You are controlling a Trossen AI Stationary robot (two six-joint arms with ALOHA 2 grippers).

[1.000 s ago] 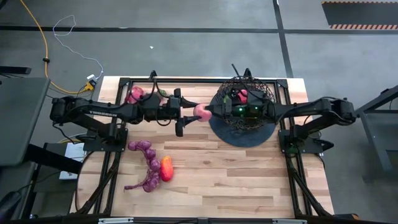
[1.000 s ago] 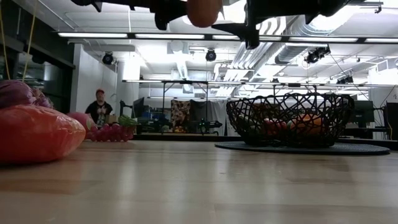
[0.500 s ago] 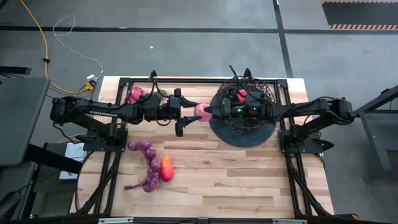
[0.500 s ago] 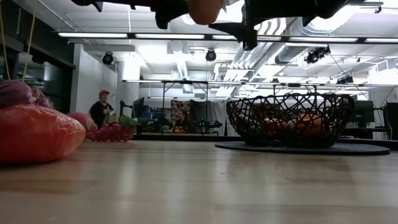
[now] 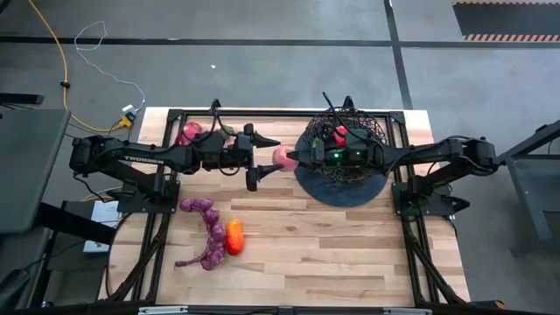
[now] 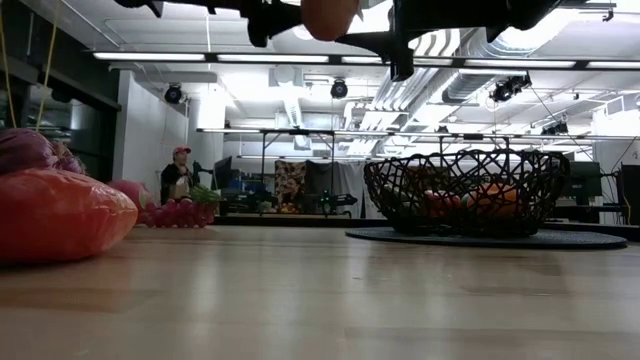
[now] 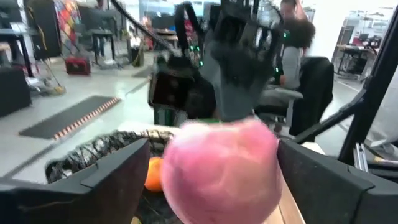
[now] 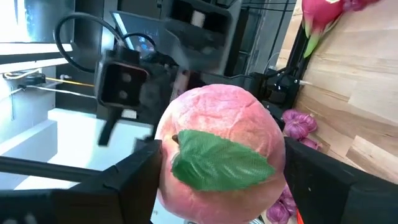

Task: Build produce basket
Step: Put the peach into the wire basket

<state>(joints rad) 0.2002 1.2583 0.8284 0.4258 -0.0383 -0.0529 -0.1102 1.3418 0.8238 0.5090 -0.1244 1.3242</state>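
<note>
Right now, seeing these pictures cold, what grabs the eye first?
A pink peach hangs in mid-air between the arms, pinched by the right gripper, the left gripper open just beside it. Next to it stands the black wire basket, some produce already inside. A string of purple onions lies on the wooden table on the left arm's side.

Even overhead light, soft shadows; left wrist view motion-blurred; ceiling strips glare.

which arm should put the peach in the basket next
Right. The right pincer grips the peach just beside the basket. The left pincer is open around it, farther from the basket.
</note>
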